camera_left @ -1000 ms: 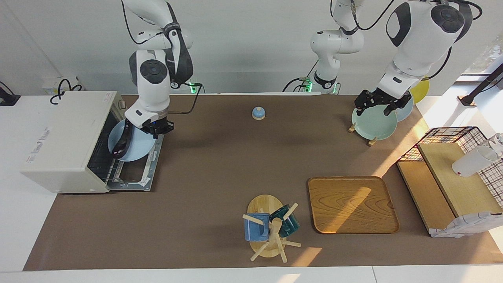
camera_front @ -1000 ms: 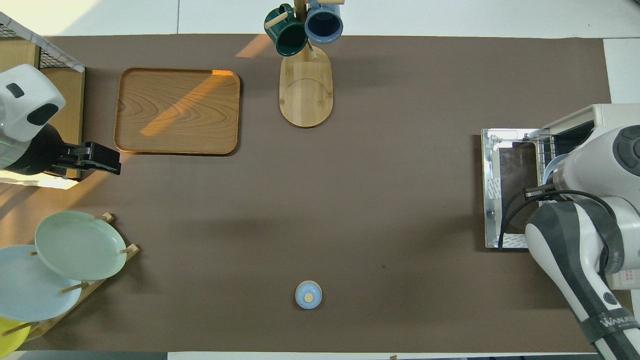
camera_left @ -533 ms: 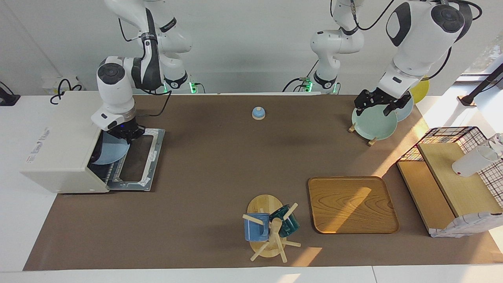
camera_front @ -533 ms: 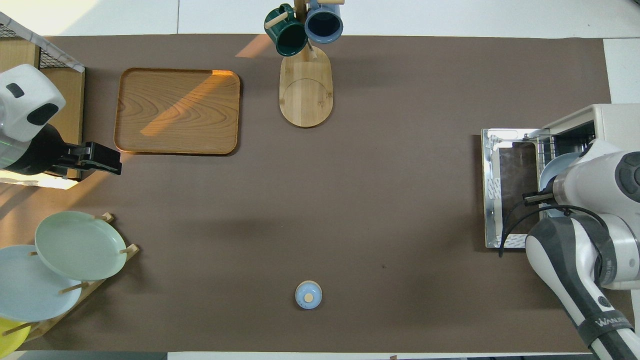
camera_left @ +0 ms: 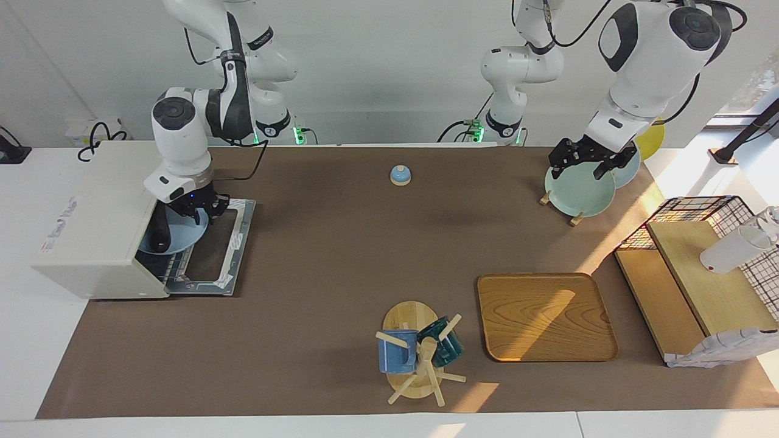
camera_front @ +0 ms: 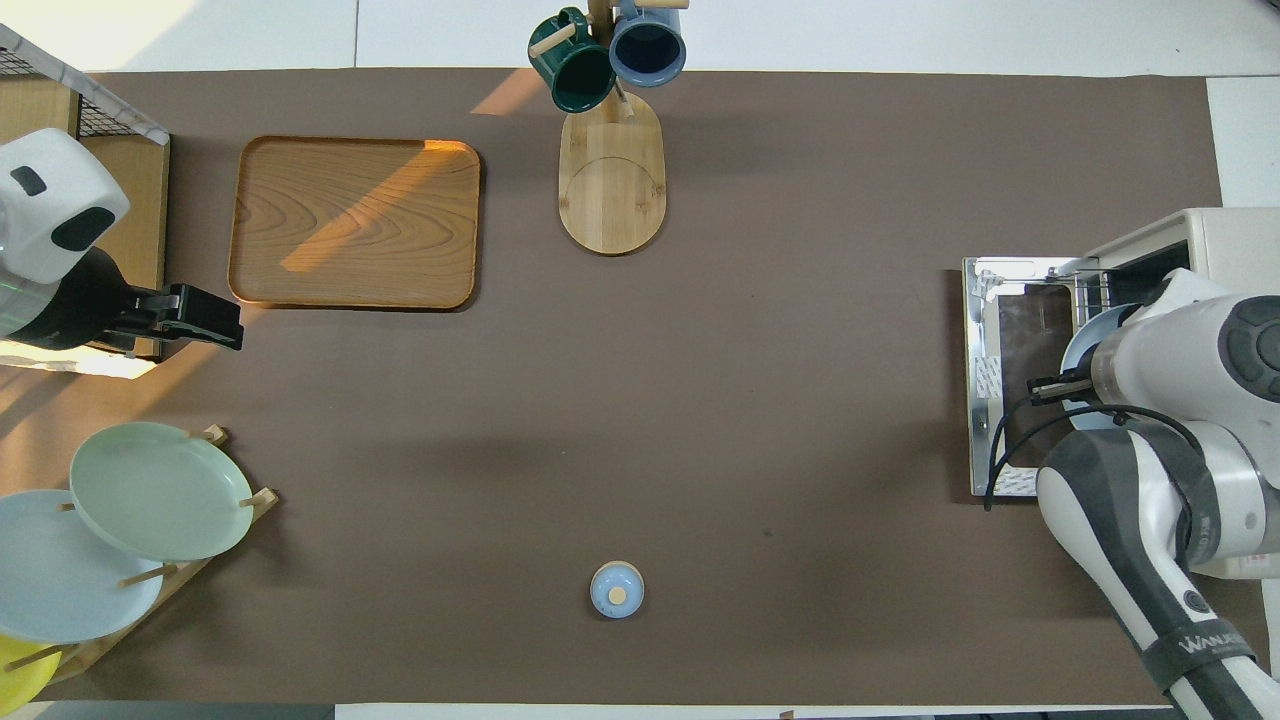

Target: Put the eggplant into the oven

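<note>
Glossy near-black eggplant lies on the pale-blue plate in the oven, plate drawn slightly outward since; right tool grips the plate's rim; left tool: open and empty.

our arms: glossy white shells | dark grey joint caps | black cables | green base lights

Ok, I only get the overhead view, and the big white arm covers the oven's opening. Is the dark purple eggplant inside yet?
Observer: Partly. The long dark-purple eggplant lies on a round pale-blue plate sitting in the mouth of the boxy white oven.
Operator: Where's the right gripper?
Observer: The right gripper is at the plate's outer edge, above the dropped-open glass door.
Operator: And the other one?
Observer: The left gripper waits high up near the standing pale-green plate.
</note>
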Controlling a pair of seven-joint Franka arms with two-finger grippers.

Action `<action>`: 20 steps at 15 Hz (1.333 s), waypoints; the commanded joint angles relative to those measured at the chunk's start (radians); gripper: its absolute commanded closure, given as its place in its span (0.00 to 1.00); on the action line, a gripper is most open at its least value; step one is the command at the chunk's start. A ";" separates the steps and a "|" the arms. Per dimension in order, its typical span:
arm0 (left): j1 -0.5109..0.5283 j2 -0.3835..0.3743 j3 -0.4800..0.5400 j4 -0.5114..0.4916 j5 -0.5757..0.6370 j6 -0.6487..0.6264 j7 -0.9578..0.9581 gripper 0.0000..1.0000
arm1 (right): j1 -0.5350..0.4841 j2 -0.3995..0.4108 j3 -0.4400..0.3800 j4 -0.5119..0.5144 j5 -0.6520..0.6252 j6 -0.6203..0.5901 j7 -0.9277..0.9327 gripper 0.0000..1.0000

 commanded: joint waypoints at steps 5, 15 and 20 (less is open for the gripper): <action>0.012 -0.011 -0.004 0.002 -0.012 -0.015 0.012 0.00 | 0.180 0.150 0.008 0.059 0.043 0.109 0.245 1.00; 0.016 -0.011 -0.002 0.002 -0.011 -0.015 0.012 0.00 | 0.166 0.222 0.003 0.053 -0.166 0.043 0.276 1.00; 0.016 -0.011 -0.002 0.002 -0.011 -0.015 0.012 0.00 | 0.170 0.218 0.005 0.059 -0.298 0.000 0.269 1.00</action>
